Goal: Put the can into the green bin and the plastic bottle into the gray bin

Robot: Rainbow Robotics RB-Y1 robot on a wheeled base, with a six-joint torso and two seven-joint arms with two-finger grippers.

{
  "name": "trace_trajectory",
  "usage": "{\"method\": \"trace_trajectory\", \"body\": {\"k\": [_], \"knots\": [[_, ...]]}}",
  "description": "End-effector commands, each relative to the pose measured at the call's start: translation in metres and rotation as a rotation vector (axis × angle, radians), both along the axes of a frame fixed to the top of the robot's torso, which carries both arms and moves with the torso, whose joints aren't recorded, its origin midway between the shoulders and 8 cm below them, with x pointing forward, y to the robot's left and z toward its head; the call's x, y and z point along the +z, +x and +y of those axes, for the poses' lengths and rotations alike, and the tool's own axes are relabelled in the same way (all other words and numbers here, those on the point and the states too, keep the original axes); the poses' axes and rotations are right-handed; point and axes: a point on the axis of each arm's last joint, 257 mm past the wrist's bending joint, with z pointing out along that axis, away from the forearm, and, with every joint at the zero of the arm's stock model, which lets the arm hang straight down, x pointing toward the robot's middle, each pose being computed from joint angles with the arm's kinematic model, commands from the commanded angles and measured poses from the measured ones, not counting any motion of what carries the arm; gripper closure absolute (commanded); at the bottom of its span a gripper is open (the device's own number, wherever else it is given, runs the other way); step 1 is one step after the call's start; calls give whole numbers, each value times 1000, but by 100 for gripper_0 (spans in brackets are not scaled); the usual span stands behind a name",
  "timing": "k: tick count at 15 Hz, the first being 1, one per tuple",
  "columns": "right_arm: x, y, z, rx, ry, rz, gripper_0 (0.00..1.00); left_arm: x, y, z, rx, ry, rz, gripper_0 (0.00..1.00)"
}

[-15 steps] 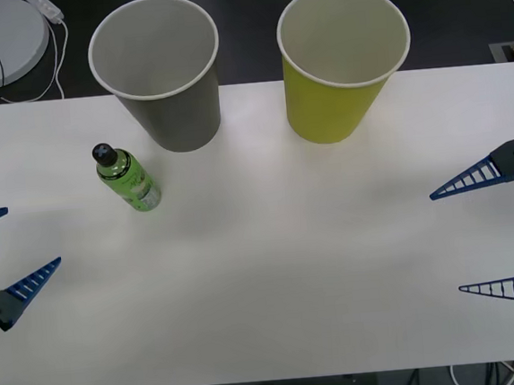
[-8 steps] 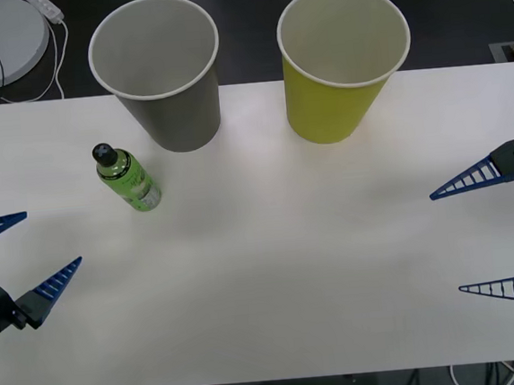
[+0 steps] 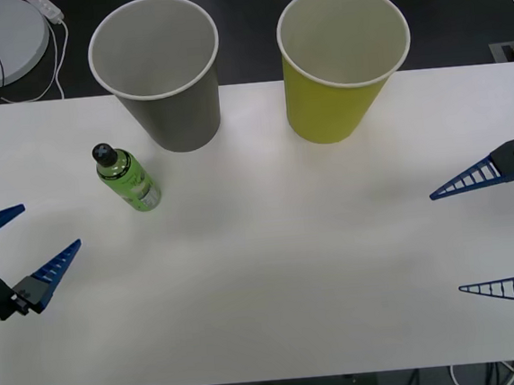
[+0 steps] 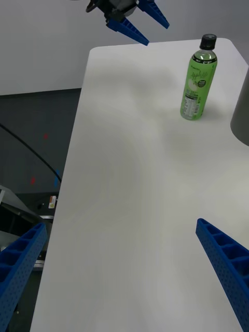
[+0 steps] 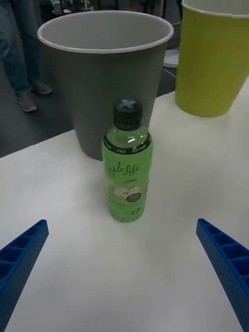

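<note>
the left claw (image 3: 11, 245) hangs open at the table's (image 3: 273, 272) left edge, empty, facing the upright bottle (image 3: 127, 177) beside the gray cup (image 3: 158, 70). it looks light, smooth, slippery and tippy; grip the labelled middle. right claw (image 3: 490, 231) open, parked.

The left gripper (image 3: 16, 242) is hovering over the table (image 3: 273, 272) at its left edge, about midway between front and back. Its two blue ribbed fingers (image 3: 58, 263) are spreading wide apart and pointing toward the table's far right, with nothing between them. Its black wrist block is sitting just inside the table's left edge. The right gripper (image 3: 490, 231) is hanging at the table's right edge, opposite the left one. Its fingers are also splaying wide and empty, their tips aiming inward across the tabletop toward the left side, one nearer the far edge and one nearer the front edge.
</note>
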Motion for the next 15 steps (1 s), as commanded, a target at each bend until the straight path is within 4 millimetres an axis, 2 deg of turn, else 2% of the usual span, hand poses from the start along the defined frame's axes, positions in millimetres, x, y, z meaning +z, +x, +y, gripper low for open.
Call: {"method": "trace_trajectory", "body": {"k": [1,5,15], "knots": [[0,0,0,0,0,0,0,-12,9,5,-4,-2,14,0],[0,0,0,0,0,0,0,-23,23,4,15,78,-7,0],[0,0,0,0,0,0,0,-36,53,-27,38,72,-45,0]]}}
